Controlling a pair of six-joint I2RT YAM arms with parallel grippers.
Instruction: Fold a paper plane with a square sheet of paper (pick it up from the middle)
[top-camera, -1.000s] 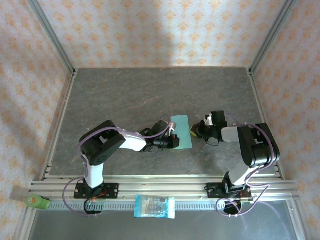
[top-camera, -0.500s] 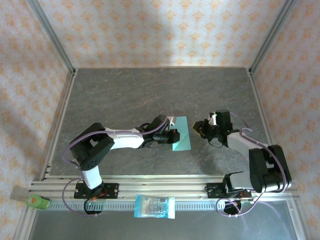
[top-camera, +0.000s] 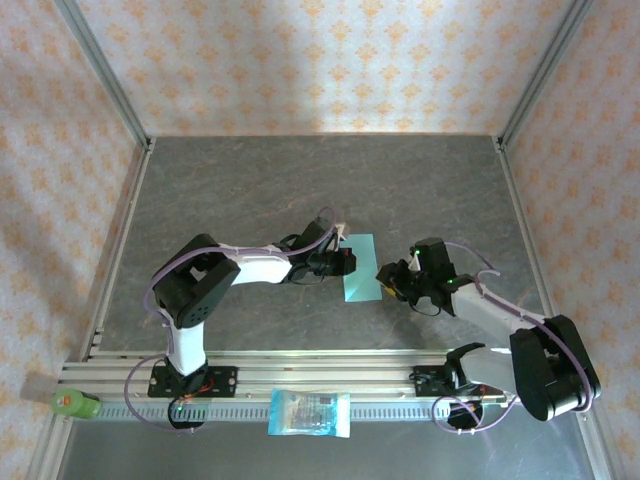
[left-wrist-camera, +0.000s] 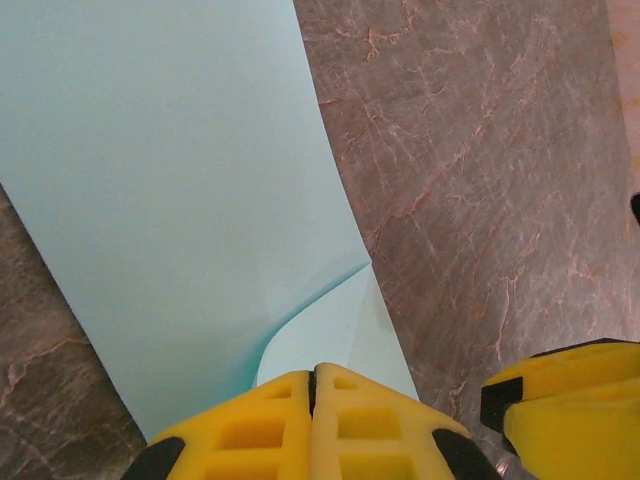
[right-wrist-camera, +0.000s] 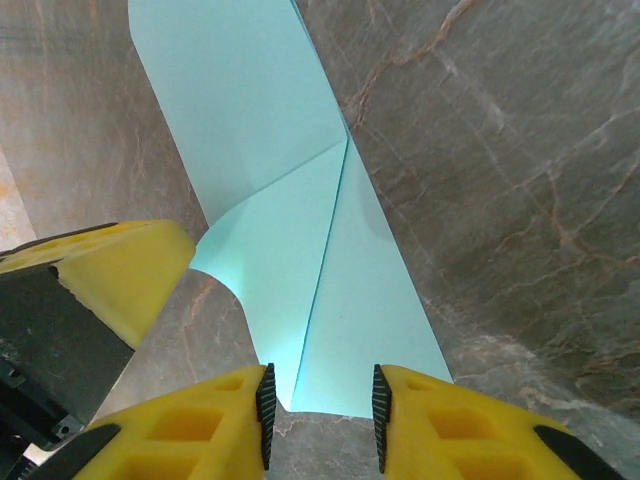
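The square sheet of paper (top-camera: 362, 272) is light teal and lies mid-table, partly folded, with a diagonal crease and a curled flap (right-wrist-camera: 270, 260). My left gripper (top-camera: 346, 262) is at the sheet's left edge. In the left wrist view its yellow fingers (left-wrist-camera: 313, 375) are pressed together on the curled paper edge (left-wrist-camera: 330, 320). My right gripper (top-camera: 386, 280) is at the sheet's right edge. Its jaws (right-wrist-camera: 320, 402) stand partly open, low over the table, with the paper's near edge (right-wrist-camera: 340, 380) between them, untouched.
A blue-and-white printed packet (top-camera: 310, 413) lies on the front rail between the arm bases. A green object (top-camera: 75, 403) sits at the rail's left end. Aluminium frame posts and patterned walls bound the grey stone tabletop (top-camera: 250, 190).
My right gripper has gone from shut to partly open and moved towards the front rail, at the paper's right edge. My left arm shifted slightly and stays shut at the left edge.
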